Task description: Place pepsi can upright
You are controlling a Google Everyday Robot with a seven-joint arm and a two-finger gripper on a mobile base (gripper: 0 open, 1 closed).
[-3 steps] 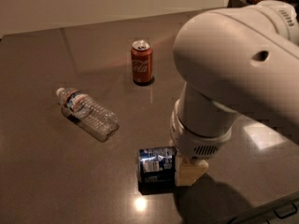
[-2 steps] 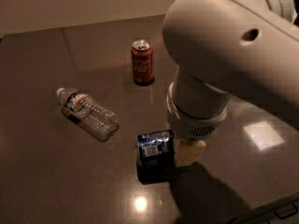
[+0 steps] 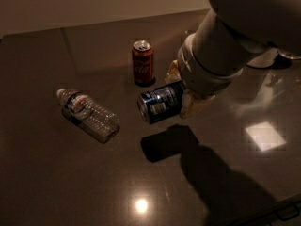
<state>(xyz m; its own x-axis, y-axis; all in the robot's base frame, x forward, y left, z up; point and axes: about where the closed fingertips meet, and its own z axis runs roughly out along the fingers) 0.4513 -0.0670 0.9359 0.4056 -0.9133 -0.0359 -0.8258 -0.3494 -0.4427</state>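
Observation:
The dark blue pepsi can (image 3: 159,102) hangs in the air above the dark table (image 3: 56,173), lying nearly on its side with one end facing the camera; its shadow falls on the table below. My gripper (image 3: 184,94) is shut on the can's far end, one yellowish finger (image 3: 172,71) behind it and one (image 3: 194,105) in front. The big white arm fills the upper right.
A red cola can (image 3: 142,62) stands upright just behind the pepsi can. A clear plastic water bottle (image 3: 88,114) lies on its side at the left. Bright light spots reflect on the table at the right and front.
The gripper has lifted the pepsi can off the table and carried it up and back toward the red can. The arm has risen with it.

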